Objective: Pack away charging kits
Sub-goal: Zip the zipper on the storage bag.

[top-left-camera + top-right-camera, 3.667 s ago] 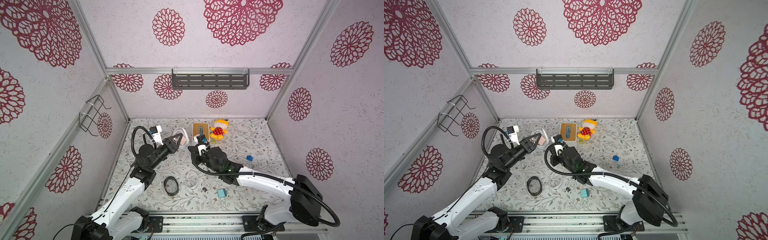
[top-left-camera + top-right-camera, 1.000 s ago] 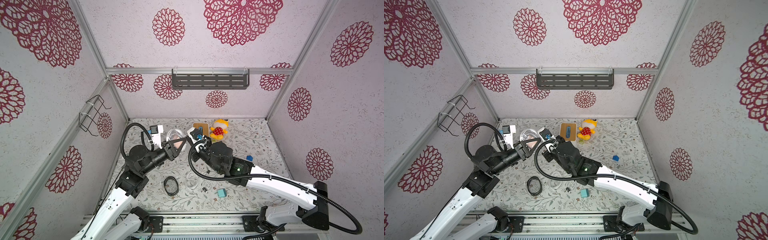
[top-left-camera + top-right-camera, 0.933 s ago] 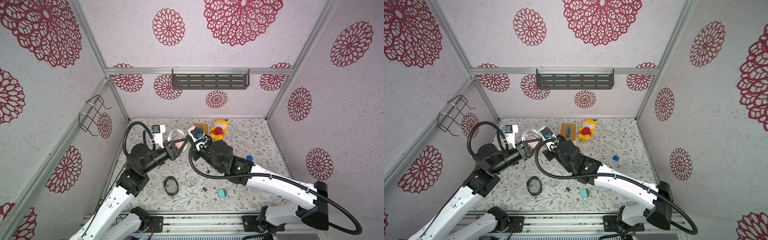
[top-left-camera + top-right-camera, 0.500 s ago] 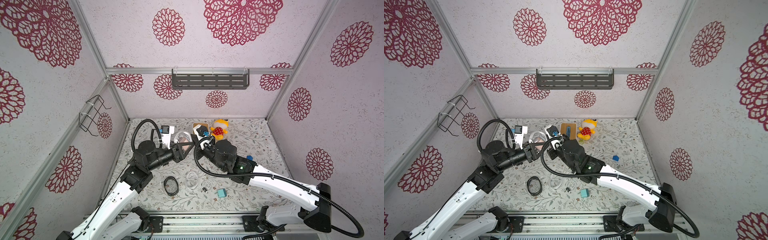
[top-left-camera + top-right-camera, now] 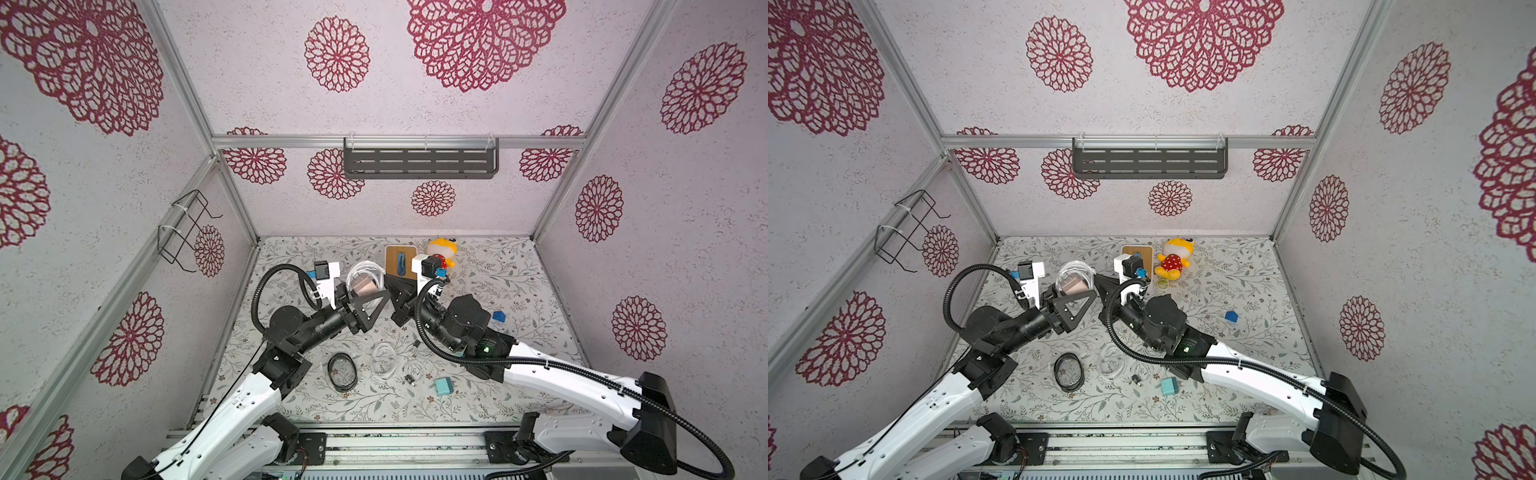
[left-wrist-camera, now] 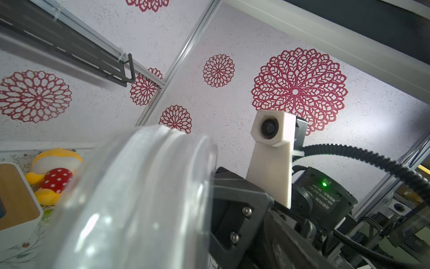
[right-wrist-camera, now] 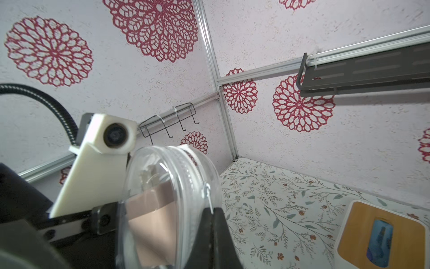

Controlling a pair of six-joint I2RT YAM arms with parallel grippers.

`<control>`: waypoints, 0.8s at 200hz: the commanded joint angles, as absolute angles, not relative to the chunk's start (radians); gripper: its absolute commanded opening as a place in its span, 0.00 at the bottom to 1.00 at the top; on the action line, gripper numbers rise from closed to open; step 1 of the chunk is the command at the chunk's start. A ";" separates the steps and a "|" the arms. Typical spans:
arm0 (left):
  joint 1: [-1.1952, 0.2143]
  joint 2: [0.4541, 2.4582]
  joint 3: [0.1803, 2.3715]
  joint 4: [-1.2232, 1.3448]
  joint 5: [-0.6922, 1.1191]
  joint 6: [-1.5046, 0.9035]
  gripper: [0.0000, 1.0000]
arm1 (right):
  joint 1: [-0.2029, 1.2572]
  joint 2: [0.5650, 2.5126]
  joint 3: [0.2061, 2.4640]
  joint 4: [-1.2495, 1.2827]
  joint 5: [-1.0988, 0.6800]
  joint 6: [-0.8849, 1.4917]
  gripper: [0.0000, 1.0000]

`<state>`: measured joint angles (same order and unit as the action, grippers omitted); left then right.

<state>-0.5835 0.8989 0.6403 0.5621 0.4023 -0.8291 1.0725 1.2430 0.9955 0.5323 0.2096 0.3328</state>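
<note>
A clear round zip pouch (image 5: pixel 363 277) hangs in the air between my two grippers, with a pale pink plug adapter (image 5: pixel 362 288) inside it. My right gripper (image 7: pixel 213 209) is shut on the pouch's metal zipper pull (image 7: pixel 207 194). My left gripper (image 5: pixel 374 293) stands open, its fingers spread wide beside the pouch's lower part. The pouch wall (image 6: pixel 139 198) fills much of the left wrist view. On the floor near the front lie a teal adapter (image 5: pixel 444 385) and two coiled white cables (image 5: pixel 384 359) (image 5: pixel 412 368).
A white box with a wooden lid (image 5: pixel 400 259) and a yellow plush toy (image 5: pixel 443 250) stand at the back. A dark blue block (image 5: pixel 498 316) lies right of my right arm. A black ring (image 5: pixel 342 371) rests front left, beside the cables.
My left gripper has swung right toward the middle and its jaws have spread wide. The pouch moved up with my right gripper. My right gripper stays shut on the zipper pull.
</note>
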 commanded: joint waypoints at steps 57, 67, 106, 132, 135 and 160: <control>-0.635 0.957 0.489 1.124 0.194 -0.862 0.79 | 1.120 1.283 0.970 0.901 0.221 0.601 0.00; -0.639 0.957 0.488 1.136 0.183 -0.864 0.74 | 1.128 1.292 0.966 0.915 0.230 0.609 0.00; -0.651 0.944 0.486 1.178 0.174 -0.877 0.67 | 1.149 1.323 0.964 0.941 0.261 0.612 0.00; -0.653 0.921 0.486 1.146 0.153 -0.876 0.63 | 1.157 1.336 0.967 0.945 0.254 0.598 0.00; -0.654 0.918 0.485 1.145 0.150 -0.876 0.63 | 1.159 1.336 0.964 0.946 0.257 0.597 0.00; -0.655 0.894 0.483 1.124 0.131 -0.873 0.56 | 1.161 1.323 0.936 0.950 0.279 0.585 0.00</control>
<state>-0.6437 0.9279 0.4877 1.1152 0.1581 -0.8688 1.1530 1.3411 0.9539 0.8856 0.2432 0.5930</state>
